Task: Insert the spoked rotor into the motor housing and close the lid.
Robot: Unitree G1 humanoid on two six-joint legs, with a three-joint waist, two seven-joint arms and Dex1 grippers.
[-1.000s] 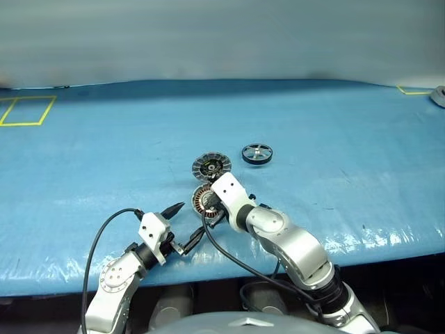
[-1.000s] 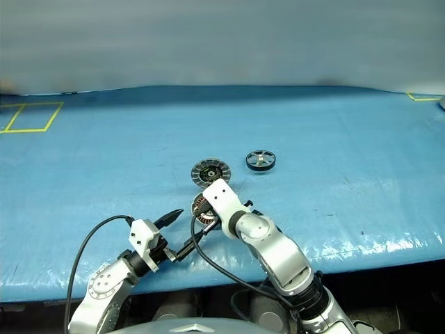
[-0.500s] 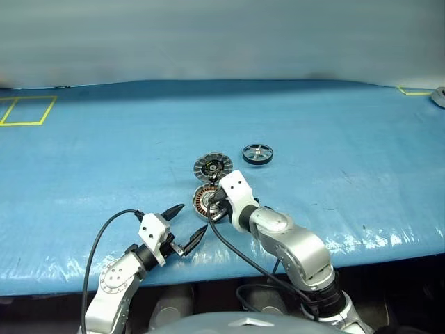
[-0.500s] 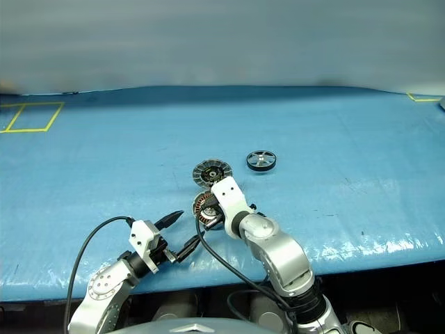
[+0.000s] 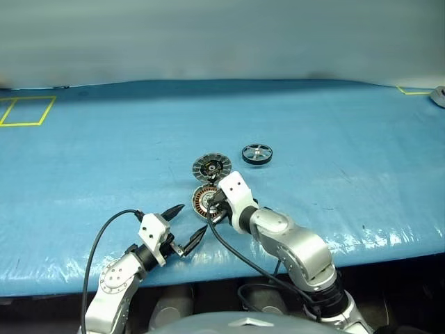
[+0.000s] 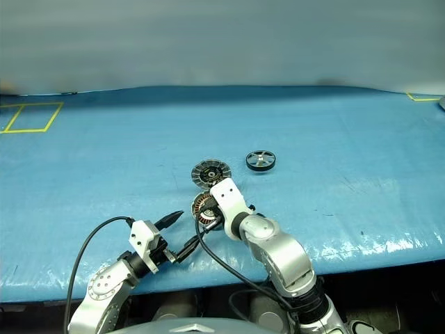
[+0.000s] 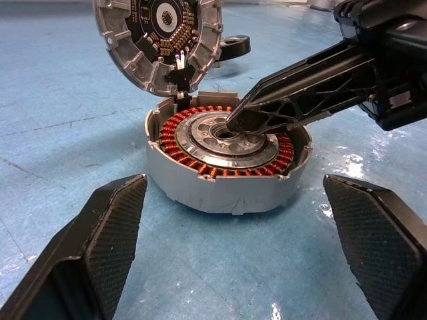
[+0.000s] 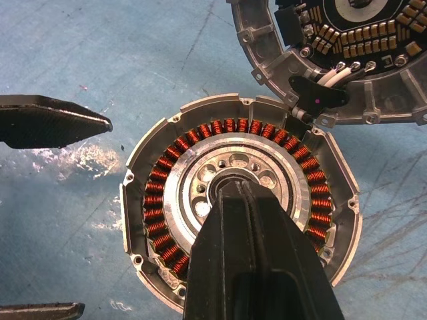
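While angled down at frame centre, right gripper (image 7: 235, 121) shut, tips in motor housing (image 7: 227, 160) hub; left gripper (image 5: 179, 228) open, lower left.

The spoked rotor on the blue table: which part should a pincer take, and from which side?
Grip the black outer ring of the spoked rotor across its width, coming from above. It lies flat on the table, standing apart from the lid and motor housing, so probably nothing blocks the way down.
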